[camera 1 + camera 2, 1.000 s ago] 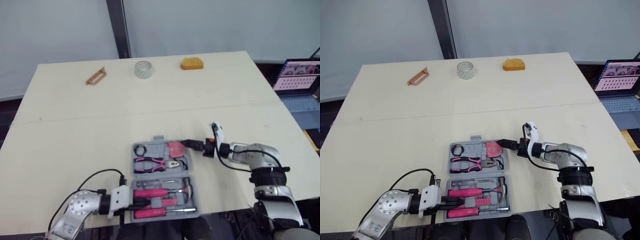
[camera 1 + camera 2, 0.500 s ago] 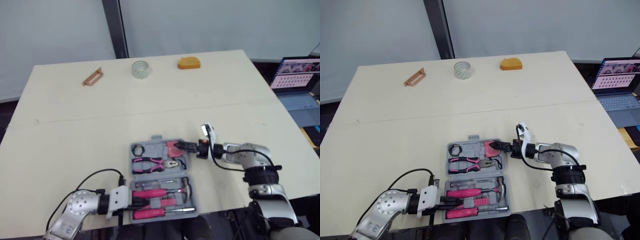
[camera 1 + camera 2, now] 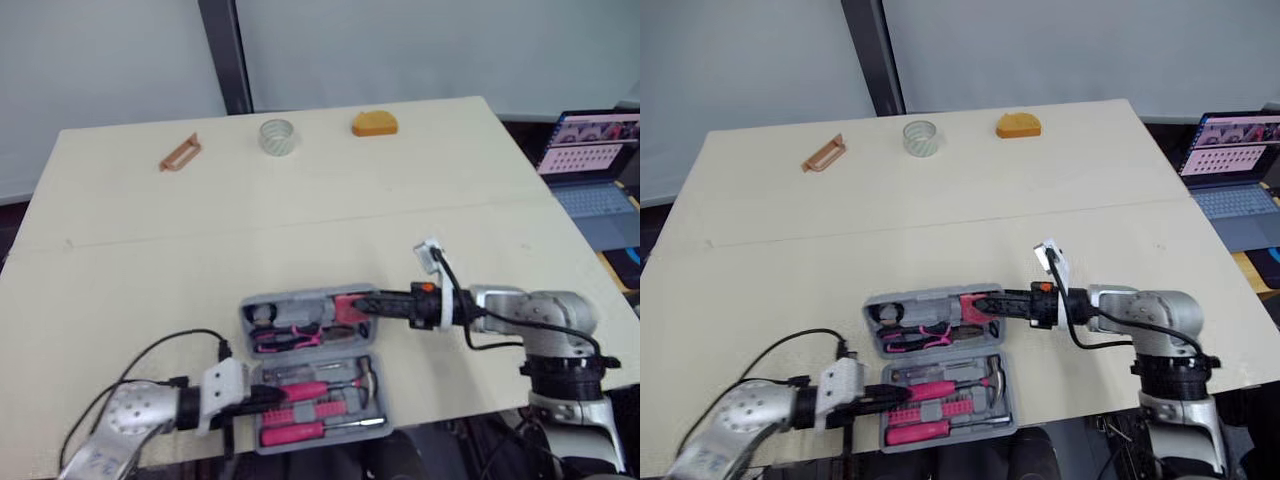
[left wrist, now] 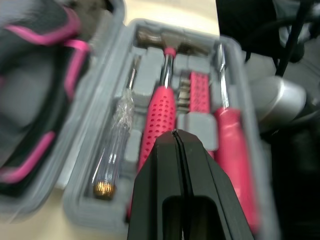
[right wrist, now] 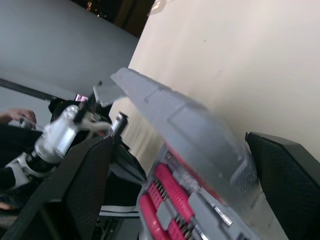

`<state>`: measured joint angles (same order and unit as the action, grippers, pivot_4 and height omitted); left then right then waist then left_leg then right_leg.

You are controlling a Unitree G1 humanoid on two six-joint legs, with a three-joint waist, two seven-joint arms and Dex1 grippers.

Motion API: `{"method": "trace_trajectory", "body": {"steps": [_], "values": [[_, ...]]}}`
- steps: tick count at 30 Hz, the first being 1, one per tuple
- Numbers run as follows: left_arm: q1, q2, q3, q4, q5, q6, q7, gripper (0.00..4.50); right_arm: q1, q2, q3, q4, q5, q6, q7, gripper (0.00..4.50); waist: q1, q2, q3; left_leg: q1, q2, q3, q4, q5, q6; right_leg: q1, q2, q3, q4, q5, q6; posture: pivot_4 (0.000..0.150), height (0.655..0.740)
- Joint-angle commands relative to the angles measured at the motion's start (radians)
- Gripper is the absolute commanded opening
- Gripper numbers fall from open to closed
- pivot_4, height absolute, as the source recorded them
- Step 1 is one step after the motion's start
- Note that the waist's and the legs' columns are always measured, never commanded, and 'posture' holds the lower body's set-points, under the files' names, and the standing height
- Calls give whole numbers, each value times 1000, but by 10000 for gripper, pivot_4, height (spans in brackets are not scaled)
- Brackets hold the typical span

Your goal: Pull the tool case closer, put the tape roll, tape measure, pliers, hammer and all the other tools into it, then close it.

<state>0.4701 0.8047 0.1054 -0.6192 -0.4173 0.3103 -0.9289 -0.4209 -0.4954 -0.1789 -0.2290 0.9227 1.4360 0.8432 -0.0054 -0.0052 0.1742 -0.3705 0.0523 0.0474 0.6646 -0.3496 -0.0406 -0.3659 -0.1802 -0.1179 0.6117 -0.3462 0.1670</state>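
The grey tool case (image 3: 387,398) lies near the table's front edge, its lid (image 3: 295,304) half raised over the tray. Pink pliers (image 3: 285,338) show under the lid. A pink-handled hammer (image 4: 161,117) and screwdrivers lie in the near half. My right gripper (image 3: 362,303) is open, its fingers (image 5: 82,185) spread on either side of the lid's right edge. My left gripper (image 3: 268,396) is shut and empty, just over the hammer's handle at the tray's left side. The tape roll (image 3: 278,135) and the orange bread-shaped block (image 3: 374,123) sit at the far edge.
A brown handle-shaped tool (image 3: 180,153) lies at the far left of the table. A laptop (image 3: 590,160) stands off the table's right side. Black cables run from both wrists across the table's front.
The case lid has gone from lying flat open to half raised. My right gripper has moved left against the lid's edge. The left gripper stays at the tray.
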Motion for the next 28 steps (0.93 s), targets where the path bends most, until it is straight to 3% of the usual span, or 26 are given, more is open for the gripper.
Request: {"method": "trace_trajectory", "body": {"steps": [1, 4, 7, 11, 18, 22, 28], "values": [[251, 48, 379, -218, -317, 278, -36, 0, 77, -63, -83, -169, 131, 74, -5, 44696, 3, -1, 1, 0, 0, 1, 0, 0, 0, -1, 0, 1, 0, 0, 0, 1500, 7400], [418, 40, 620, -218, -411, 362, -110, 0, 171, -141, -137, -255, 194, 91, 0, 44696, 14, 0, 2, 1, -1, 1, 2, -1, 1, 1, 0, 1, -1, 1, 0, 1500, 7400], [422, 18, 695, -116, -344, 277, -164, 0, 283, -239, -156, -361, 215, 57, 15, 44696, 35, 1, 2, 1, -1, 1, 3, -1, 2, 1, 0, 1, -2, 2, -1, 1500, 7400], [264, 17, 582, -2, -263, 180, -146, 0, 418, -314, -154, -446, 162, -71, 29, 44696, 49, 1, 1, 1, -2, 1, 3, -1, 1, 1, 0, 1, -5, 2, -3, 1500, 7400], [-10, -24, 348, 131, -127, 62, -83, 0, 669, -309, -104, -435, -227, -643, 74, 44696, 52, -7, -1, 0, -2, 4, 3, -1, 2, 1, 0, 2, -5, 4, -2, 1500, 7400], [-69, -30, 279, 182, -69, 16, -75, 0, 717, -290, -74, -354, -366, -882, 115, 44696, 44, -7, -1, 2, -2, 5, 3, -1, 2, 2, 0, 3, -4, 5, -1, 1500, 7400], [-95, -61, 226, 184, -29, -17, -35, 0, 721, -252, -69, -271, -440, -1066, 117, 44696, 32, -7, -1, 3, -1, 4, 3, -1, 2, 3, 0, 2, -5, 5, -1, 1500, 7400]]}}
